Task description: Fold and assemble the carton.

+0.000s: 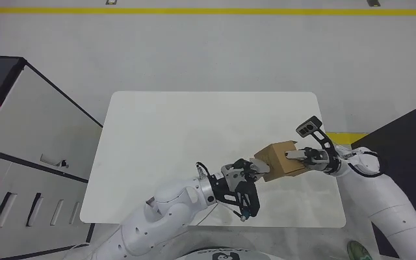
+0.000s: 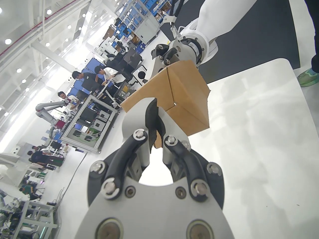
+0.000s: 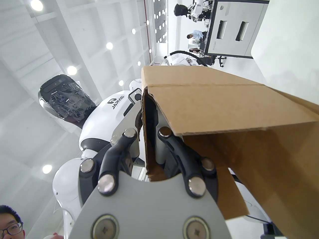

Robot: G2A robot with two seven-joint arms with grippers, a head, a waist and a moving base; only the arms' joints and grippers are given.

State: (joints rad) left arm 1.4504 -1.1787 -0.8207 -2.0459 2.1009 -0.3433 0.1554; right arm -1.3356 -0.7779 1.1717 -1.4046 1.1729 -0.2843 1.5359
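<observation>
A brown cardboard carton [image 1: 279, 161] is held between both arms over the table's near right part. My left gripper [image 1: 259, 168] meets its near-left side. In the left wrist view that gripper [image 2: 155, 109] is shut with nothing between its fingers, its tips against the carton [image 2: 184, 93], whose closed flaps meet in a seam. My right gripper [image 1: 294, 156] holds the opposite side. In the right wrist view it [image 3: 147, 125] is shut on one thin wall of the carton [image 3: 219, 105], with one finger inside the open end. A loose flap [image 3: 224, 190] hangs at that end.
The white table [image 1: 195, 136] has bare surface to the left of and behind the carton. Its right edge [image 1: 331, 169] lies just under the right wrist. A grey cabinet [image 1: 32, 130] stands off the table's left side, and a black floor mat [image 1: 396, 133] lies to the right.
</observation>
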